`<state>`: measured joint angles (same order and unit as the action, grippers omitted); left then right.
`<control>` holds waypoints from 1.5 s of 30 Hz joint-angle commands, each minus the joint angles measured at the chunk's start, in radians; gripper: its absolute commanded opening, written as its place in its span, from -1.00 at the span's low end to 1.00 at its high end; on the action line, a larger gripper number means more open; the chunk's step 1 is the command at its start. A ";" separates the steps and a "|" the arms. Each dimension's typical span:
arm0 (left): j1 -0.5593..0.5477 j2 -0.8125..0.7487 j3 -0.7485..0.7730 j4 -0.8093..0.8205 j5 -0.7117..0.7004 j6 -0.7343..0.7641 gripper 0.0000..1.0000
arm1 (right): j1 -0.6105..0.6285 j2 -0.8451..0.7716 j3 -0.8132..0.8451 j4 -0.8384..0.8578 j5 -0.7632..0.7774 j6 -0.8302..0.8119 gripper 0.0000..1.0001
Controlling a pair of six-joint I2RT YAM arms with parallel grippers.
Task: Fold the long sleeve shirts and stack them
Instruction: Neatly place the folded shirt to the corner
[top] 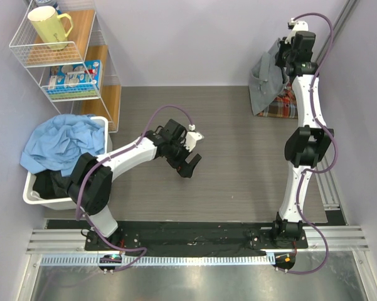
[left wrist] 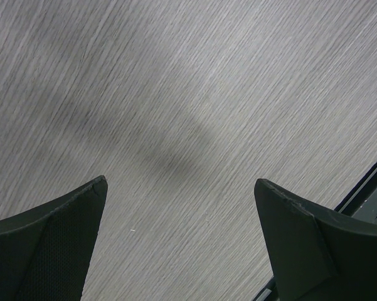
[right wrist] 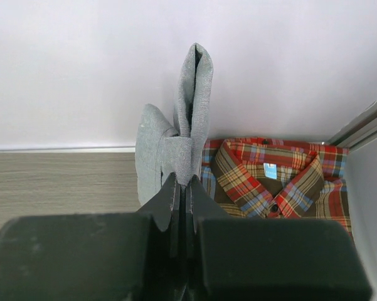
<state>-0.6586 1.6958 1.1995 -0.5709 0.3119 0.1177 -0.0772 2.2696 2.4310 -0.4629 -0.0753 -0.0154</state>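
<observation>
I'm pinching grey shirt in right pincer over folded plaid shirt, upper right; stacking remaining. Left pincer gaping wide, empty.

No writing can be read anywhere; the plaid shirt carries a small blue tag inside its collar, its print too small to make out; a colourful packet on the wire shelf bears printing too blurred to read.
</observation>
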 commanded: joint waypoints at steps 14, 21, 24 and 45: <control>0.005 -0.058 -0.018 0.019 -0.010 0.040 1.00 | -0.021 -0.070 0.011 0.086 0.019 -0.075 -0.98; 0.005 -0.050 -0.011 0.014 -0.014 0.031 1.00 | -0.073 -0.025 0.007 0.104 -0.032 -0.107 -0.98; 0.005 -0.039 0.000 0.008 -0.019 0.030 0.99 | -0.099 -0.012 -0.009 0.107 -0.052 -0.113 -0.98; 0.005 0.021 0.086 -0.075 -0.028 0.048 1.00 | -0.266 0.108 -0.099 0.300 -0.261 -0.195 -0.98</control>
<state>-0.6586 1.7065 1.2438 -0.6186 0.2878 0.1463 -0.3206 2.3688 2.3295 -0.2996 -0.2794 -0.1844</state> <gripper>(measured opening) 0.996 0.048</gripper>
